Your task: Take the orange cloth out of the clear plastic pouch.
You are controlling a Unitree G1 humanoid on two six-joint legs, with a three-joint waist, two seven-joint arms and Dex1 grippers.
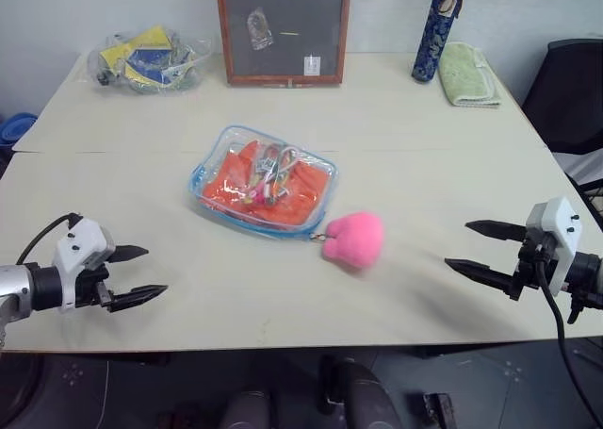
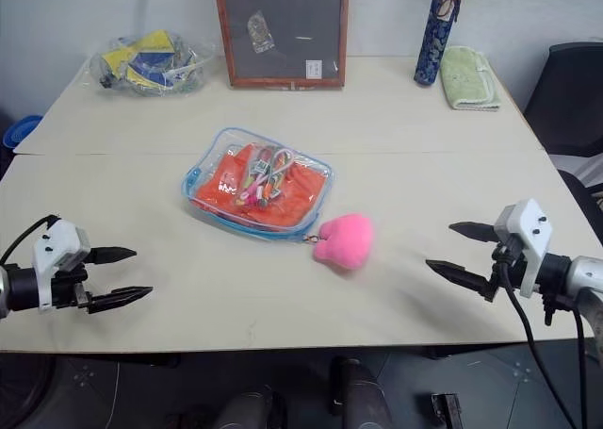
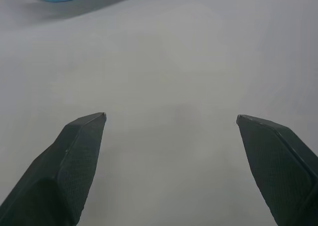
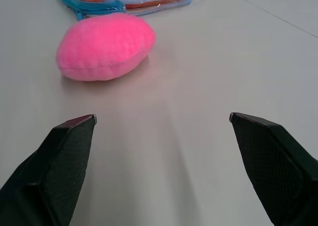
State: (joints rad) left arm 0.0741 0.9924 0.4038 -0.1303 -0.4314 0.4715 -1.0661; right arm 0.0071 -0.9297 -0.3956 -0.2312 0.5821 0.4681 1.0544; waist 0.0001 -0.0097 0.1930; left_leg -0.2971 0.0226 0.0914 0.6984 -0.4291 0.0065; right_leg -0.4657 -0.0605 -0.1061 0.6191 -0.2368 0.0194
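Clear plastic pouch (image 1: 263,181), blue-edged, orange cloth (image 1: 231,179) inside, lying flat.
Long axis diagonal, pink fluffy ball (image 1: 354,238) at near-right corner. Left gripper (image 1: 138,272) and right gripper (image 1: 480,249): fingers apart, empty.

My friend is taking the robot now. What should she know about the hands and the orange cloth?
Left gripper: open, empty, over the table's near left edge.
Right gripper: open, empty, near right, pointing toward the pink fluffy ball.
Clear plastic pouch: flat at mid-table, ball charm at its near corner.
Orange cloth: inside the pouch, small colourful items on top.
Done: nothing yet.
Left: open the pouch, pull the cloth out.
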